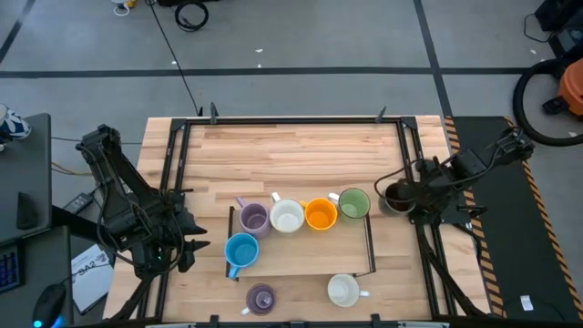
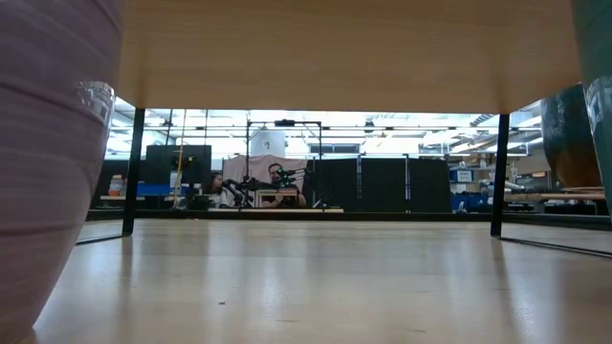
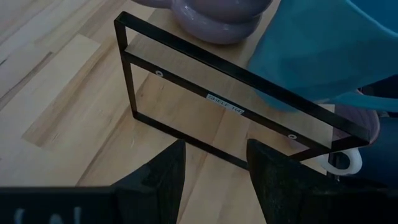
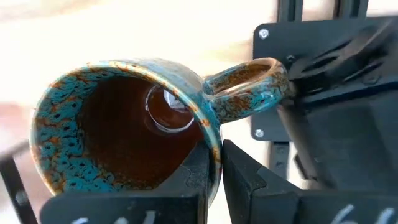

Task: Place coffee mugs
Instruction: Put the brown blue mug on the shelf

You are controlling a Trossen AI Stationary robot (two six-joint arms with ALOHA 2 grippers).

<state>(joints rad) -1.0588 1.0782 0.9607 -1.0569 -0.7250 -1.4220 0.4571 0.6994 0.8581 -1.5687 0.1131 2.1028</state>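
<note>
Four mugs stand in a row on a raised wooden shelf (image 1: 301, 260): lavender (image 1: 253, 220), white (image 1: 287, 217), orange (image 1: 321, 214) and green (image 1: 353, 203). A light blue mug (image 1: 241, 251) stands in front of them. A second lavender mug (image 1: 261, 298) and a second white mug (image 1: 343, 290) sit on the table near its near edge. My right gripper (image 4: 216, 149) is shut on the dark brown mug (image 1: 397, 197), right of the shelf. My left gripper (image 3: 216, 149) is open, left of the shelf's black end frame (image 3: 186, 74). My right gripper holds the dark brown mug by its rim (image 4: 214, 140), right beside the handle (image 4: 249, 87). One finger (image 4: 193, 180) is inside the mug and one (image 4: 249, 180) outside, with the wall pinched between them. The mug's mouth faces the wrist camera.
Black rails (image 1: 182, 164) frame the table on its left, far and right sides. The far half of the table (image 1: 291, 150) is bare wood. The low view looks under the shelf, with the lavender mug (image 2: 38, 172) close on its left. People sit in the room beyond.
</note>
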